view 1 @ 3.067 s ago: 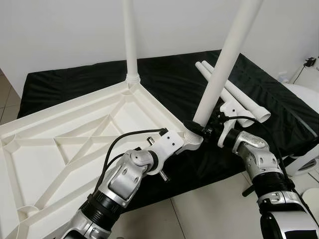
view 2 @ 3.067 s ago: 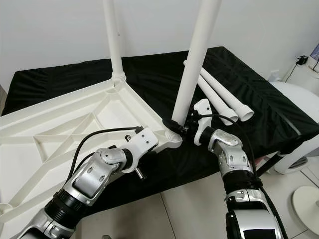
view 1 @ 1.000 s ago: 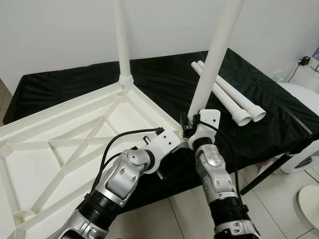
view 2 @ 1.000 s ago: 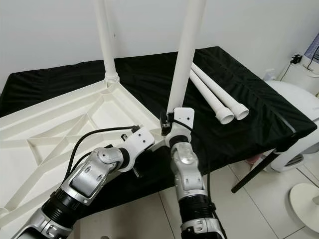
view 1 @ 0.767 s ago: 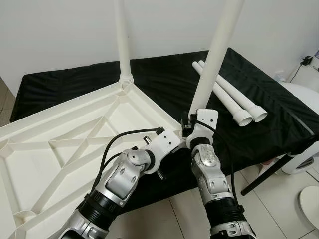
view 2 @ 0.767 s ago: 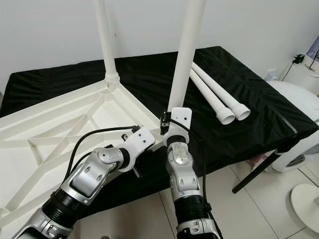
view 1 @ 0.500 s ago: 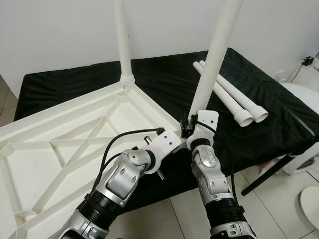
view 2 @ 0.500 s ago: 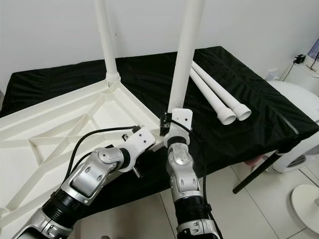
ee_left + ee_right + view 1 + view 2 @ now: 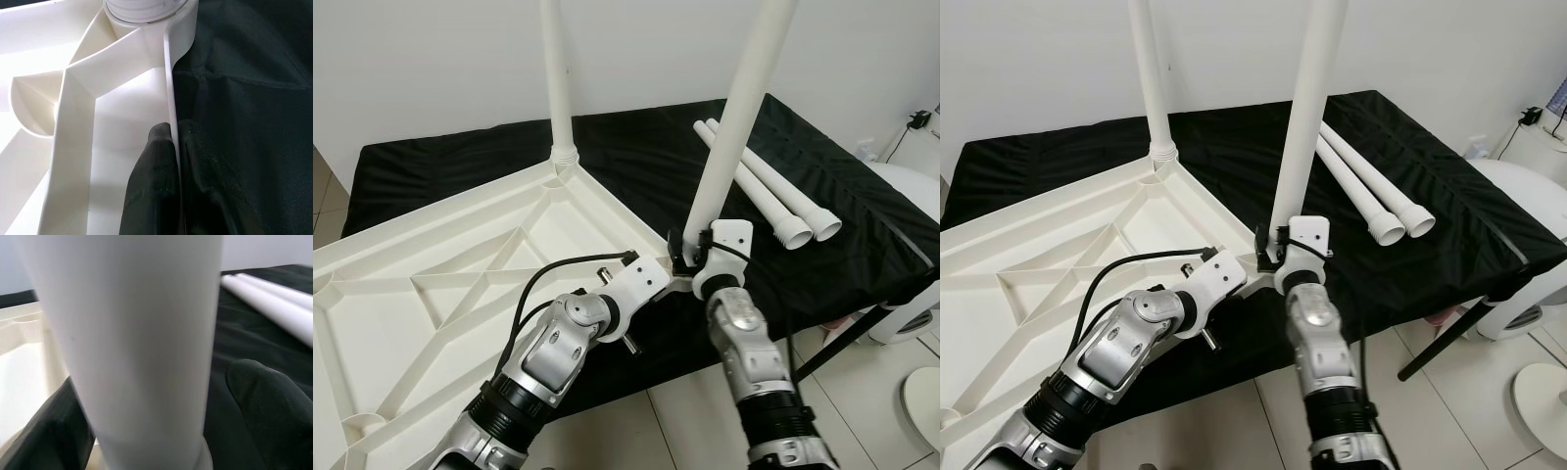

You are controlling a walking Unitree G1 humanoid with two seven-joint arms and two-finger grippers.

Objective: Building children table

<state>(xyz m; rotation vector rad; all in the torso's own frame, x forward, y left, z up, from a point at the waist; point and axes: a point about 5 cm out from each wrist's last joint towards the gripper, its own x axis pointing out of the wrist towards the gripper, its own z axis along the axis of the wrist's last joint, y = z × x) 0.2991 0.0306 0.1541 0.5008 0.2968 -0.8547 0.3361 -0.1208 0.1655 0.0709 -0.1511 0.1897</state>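
The black-draped tabletop (image 9: 862,264) carries everything. On it the white children's table top (image 9: 460,294) lies upside down, ribbed underside up, so that its corner sockets face upward to take legs; part of it overhangs the near edge.

A fitted leg (image 9: 558,78) stands upright in the far corner socket. A second leg (image 9: 1310,108) rises, slightly tilted, from the near corner socket, just in front of the robot. Two spare legs (image 9: 1371,191) lie side by side on the cloth, well apart from the work, waiting their turn.

The right claw (image 9: 1278,250) sits at the base of the second leg, its fingers (image 9: 274,406) on either side of the tube and open around it, probably to turn or press it home in the socket.

The left claw (image 9: 175,161) is clenched on the thin rim of the upturned top beside that same corner, one finger inside the wall and one outside, seemingly to brace the panel against the leg being seated.
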